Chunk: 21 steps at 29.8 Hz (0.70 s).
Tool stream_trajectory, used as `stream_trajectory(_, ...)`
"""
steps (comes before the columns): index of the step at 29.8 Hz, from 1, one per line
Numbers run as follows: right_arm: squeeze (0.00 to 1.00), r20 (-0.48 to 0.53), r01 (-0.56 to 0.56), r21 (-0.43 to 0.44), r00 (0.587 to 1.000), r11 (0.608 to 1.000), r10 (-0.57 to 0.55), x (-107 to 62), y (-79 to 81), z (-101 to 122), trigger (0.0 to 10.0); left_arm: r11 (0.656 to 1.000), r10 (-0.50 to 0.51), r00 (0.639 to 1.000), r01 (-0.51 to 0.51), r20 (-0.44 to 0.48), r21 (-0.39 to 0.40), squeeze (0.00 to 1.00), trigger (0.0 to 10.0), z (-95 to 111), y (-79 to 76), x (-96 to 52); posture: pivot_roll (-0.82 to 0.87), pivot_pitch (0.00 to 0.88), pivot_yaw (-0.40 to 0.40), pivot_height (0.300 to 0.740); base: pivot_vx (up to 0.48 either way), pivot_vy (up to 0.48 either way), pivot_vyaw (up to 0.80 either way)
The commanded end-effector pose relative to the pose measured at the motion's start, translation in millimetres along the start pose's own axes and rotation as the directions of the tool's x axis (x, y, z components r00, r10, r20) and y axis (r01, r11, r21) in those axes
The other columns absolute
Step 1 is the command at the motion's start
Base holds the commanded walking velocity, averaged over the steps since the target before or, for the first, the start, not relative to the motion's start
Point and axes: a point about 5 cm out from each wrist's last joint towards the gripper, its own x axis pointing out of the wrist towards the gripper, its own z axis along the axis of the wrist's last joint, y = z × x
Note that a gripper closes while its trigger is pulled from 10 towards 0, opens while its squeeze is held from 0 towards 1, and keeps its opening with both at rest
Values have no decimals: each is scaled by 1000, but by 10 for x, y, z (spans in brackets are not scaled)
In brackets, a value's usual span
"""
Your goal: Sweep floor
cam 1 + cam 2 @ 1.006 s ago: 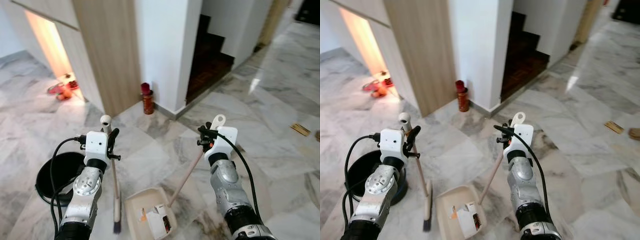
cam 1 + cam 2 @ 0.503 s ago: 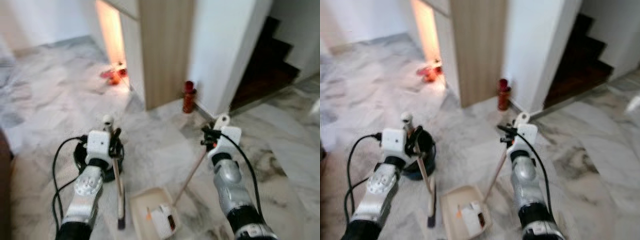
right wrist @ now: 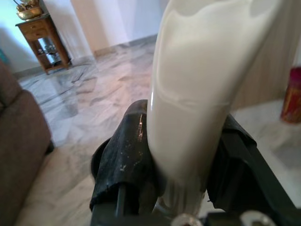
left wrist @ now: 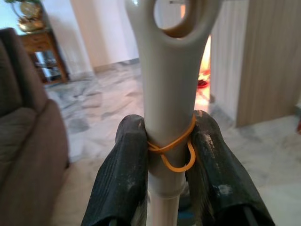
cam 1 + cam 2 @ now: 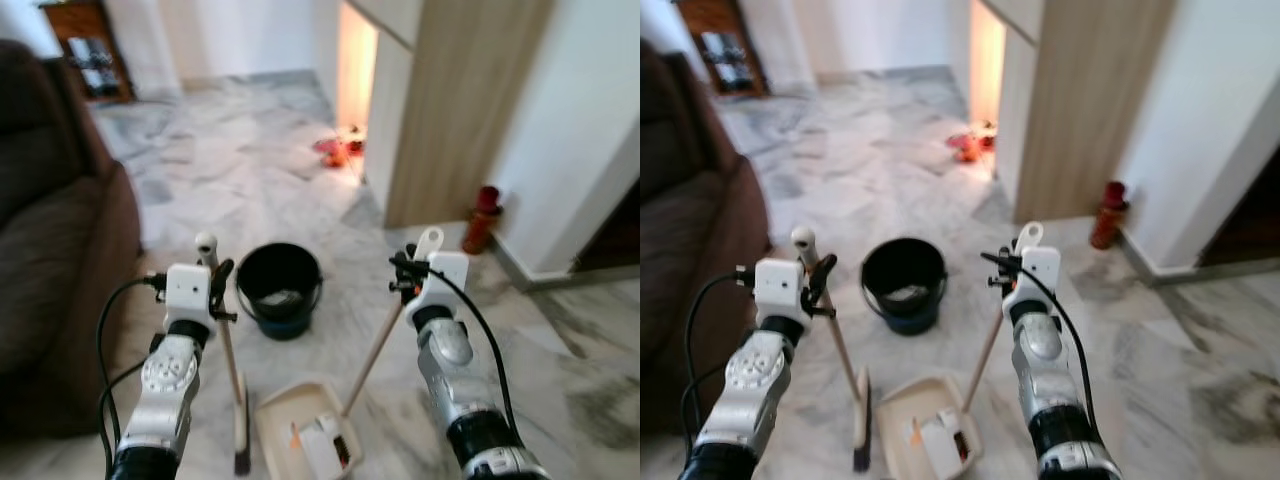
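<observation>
The robot has been turning to its left over the last second: the dark stairwell has slid out of sight, a brown sofa (image 5: pixel 50 250) has come into view at the left, and a round black plastic bucket (image 5: pixel 280 290), earlier off at its left side, is now standing straight ahead. I judge it is carrying the collected rubbish toward that bucket to tip it out.

Nearest, the left end effector (image 5: pixel 212 285) is staying clamped on the pale, smooth plastic handle of the slim broom (image 5: pixel 238 420), an orange rubber band (image 4: pixel 171 150) looped round the shaft between its matte black fingers (image 4: pixel 124 179). The broom is hanging near-upright, its dark bristles down at the floor. Just beside it, the cream plastic dustpan (image 5: pixel 300 430) is sitting low with scraps of paper and packaging in it, its long tan handle slanting up into the right end effector (image 5: pixel 405 275), which is gripping the glossy white handle top.

Beyond, the polished grey-veined marble floor (image 5: pixel 240 170) is stretching to a wood-veneer cabinet (image 5: pixel 460 110), a red cylindrical canister (image 5: pixel 484 215), and a small wooden side table (image 5: pixel 90 60).
</observation>
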Motion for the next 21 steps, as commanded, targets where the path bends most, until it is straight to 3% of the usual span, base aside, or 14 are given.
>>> stream_trajectory(1, 0, 38, 6, 16, 999, 1000, -7, 34, -13, 95, 10000, 1000, 0, 999, 0, 50, 4, 0, 10000, 108, 17, 40, 117, 0, 23, 740, 0, 0, 0)
stream_trajectory(12, 0, 44, 1, 11, 999, 1000, -2, 42, -5, 112, 10000, 1000, 8, 999, -9, 44, 16, 0, 10000, 104, 33, 41, 119, 0, 24, 740, 0, 0, 0)
stream_trajectory(21, 0, 44, 7, 5, 999, 1000, -8, 48, -13, 118, 10000, 1000, 11, 999, -12, 35, 17, 0, 10000, 92, 31, 44, 118, 0, 22, 740, 301, 0, 0)
